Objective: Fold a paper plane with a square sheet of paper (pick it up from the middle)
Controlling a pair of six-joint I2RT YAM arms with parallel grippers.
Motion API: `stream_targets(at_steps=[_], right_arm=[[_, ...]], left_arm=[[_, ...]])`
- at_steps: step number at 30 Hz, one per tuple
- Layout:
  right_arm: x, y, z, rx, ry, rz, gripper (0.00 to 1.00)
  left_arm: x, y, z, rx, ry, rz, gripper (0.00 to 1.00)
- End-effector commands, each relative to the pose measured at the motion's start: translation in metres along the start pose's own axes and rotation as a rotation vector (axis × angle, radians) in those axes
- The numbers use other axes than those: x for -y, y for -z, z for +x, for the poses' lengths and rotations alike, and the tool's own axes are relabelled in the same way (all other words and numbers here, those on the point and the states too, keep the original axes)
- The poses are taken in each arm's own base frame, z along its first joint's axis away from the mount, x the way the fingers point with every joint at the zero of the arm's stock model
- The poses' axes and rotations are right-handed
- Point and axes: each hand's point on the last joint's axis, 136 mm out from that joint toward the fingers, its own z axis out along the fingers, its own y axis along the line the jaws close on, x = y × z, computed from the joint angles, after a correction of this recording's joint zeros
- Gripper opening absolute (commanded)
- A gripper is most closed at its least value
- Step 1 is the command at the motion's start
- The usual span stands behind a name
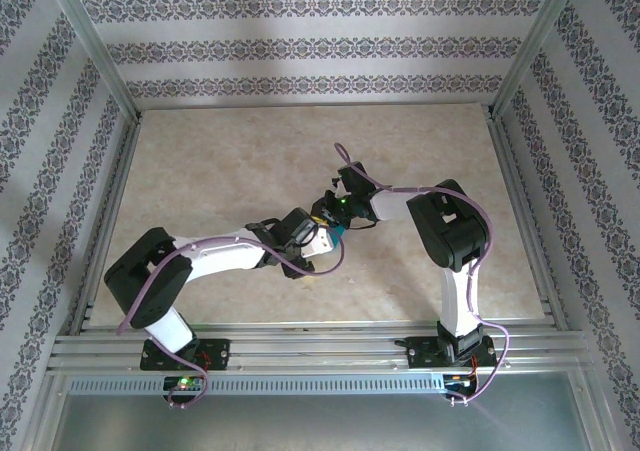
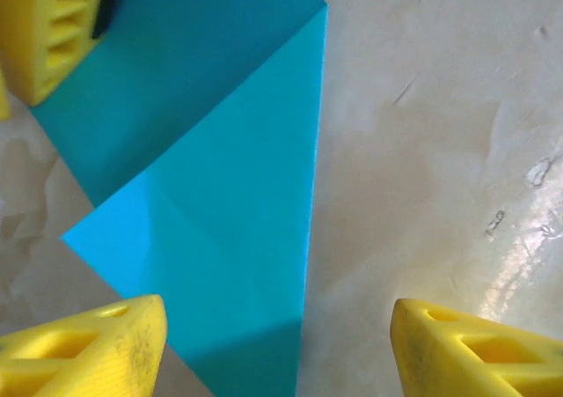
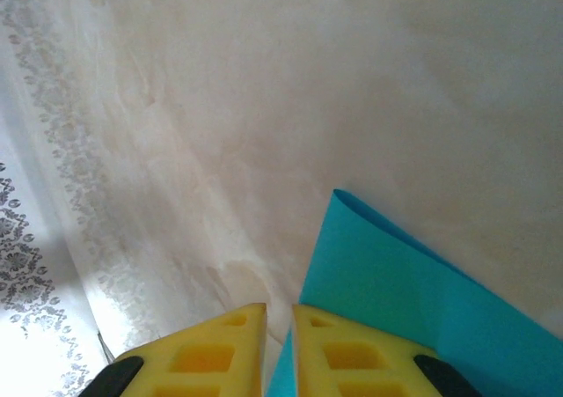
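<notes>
A partly folded teal paper sheet (image 2: 229,230) is seen lying on the beige marbled worktop (image 1: 230,161), near its middle, between the two claws that meet there. From the left wrist, its long straight edge is seen running from the bottom of the view up to a sharp corner at the top, so the long axis is directed away from the left claw (image 2: 274,327). A darker flap is folded diagonally across the far half, and a blunter corner is pointed to the left. The left claw is held wide apart above the near end of the sheet, one finger over the paper and the other over bare worktop. The right claw (image 3: 279,313) is drawn almost together and is held over the sheet's edge, from which the paper is spread to one side with a slightly curled corner.
</notes>
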Motion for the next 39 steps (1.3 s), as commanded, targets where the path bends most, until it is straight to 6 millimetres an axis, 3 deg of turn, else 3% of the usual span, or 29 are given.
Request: stream_targets(at_steps=[1, 9, 21, 30, 39], right_arm=[[0.045, -0.008, 0.007, -0.029, -0.119, 0.109, 0.18], [0.048, -0.009, 0.008, -0.035, -0.13, 0.113, 0.18], [0.053, -0.009, 0.008, -0.035, -0.14, 0.12, 0.18], [0.053, -0.009, 0.009, -0.042, -0.144, 0.116, 0.18], [0.051, -0.008, 0.009, -0.043, -0.148, 0.109, 0.18]], left_arm=[[-0.002, -0.005, -0.008, -0.013, -0.076, -0.045, 0.69], [-0.016, -0.012, -0.012, -0.012, -0.103, -0.155, 0.67], [-0.035, 0.002, -0.019, 0.035, -0.059, -0.264, 0.49], [-0.027, 0.003, -0.017, 0.043, -0.027, -0.208, 0.48], [-0.026, -0.005, -0.006, -0.023, -0.05, -0.2, 0.34]])
